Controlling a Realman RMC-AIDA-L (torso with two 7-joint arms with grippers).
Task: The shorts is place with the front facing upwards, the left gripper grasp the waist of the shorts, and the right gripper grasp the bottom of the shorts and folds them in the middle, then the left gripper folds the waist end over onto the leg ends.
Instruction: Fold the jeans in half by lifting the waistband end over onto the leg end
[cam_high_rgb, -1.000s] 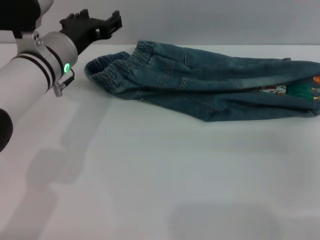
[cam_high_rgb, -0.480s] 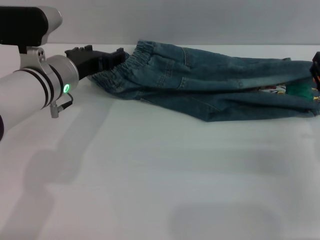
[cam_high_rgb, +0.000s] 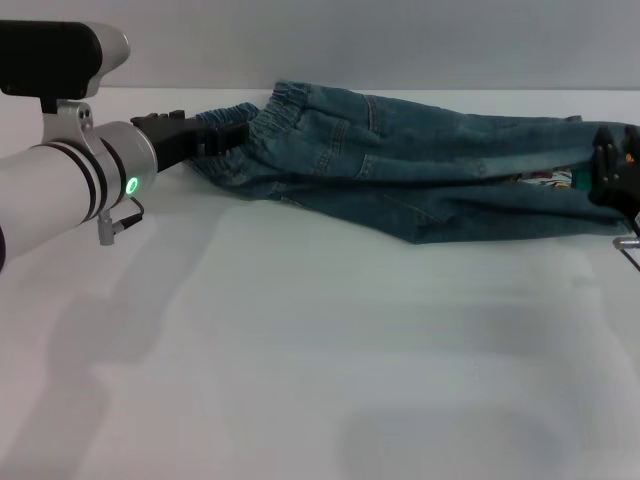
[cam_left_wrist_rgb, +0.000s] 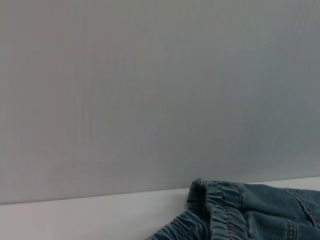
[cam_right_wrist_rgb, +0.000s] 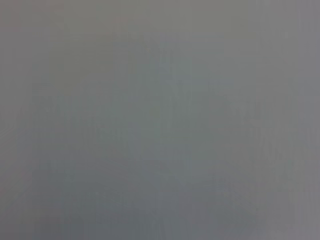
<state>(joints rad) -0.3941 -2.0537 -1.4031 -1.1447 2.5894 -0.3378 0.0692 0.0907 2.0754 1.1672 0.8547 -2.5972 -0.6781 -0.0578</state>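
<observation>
Blue denim shorts (cam_high_rgb: 410, 165) lie lengthwise along the back of the white table (cam_high_rgb: 320, 330). The ruffled elastic waist (cam_high_rgb: 255, 125) points left and the leg ends (cam_high_rgb: 545, 190) point right. My left gripper (cam_high_rgb: 215, 135), black on the silver arm with the green light, hovers open above the waist's left edge. The left wrist view shows the gathered waist (cam_left_wrist_rgb: 220, 207) close up against a grey wall. My right gripper (cam_high_rgb: 612, 172) comes in at the right edge, over the leg ends. The right wrist view shows only plain grey.
A green and multicoloured patch (cam_high_rgb: 580, 180) peeks out at the leg openings, next to the right gripper. A grey wall (cam_high_rgb: 400, 40) runs behind the table's far edge. The white tabletop stretches out in front of the shorts.
My left gripper has dropped from above the table's far left and moved right towards the waistband. My right gripper has entered from the right edge and now sits over the leg ends.
</observation>
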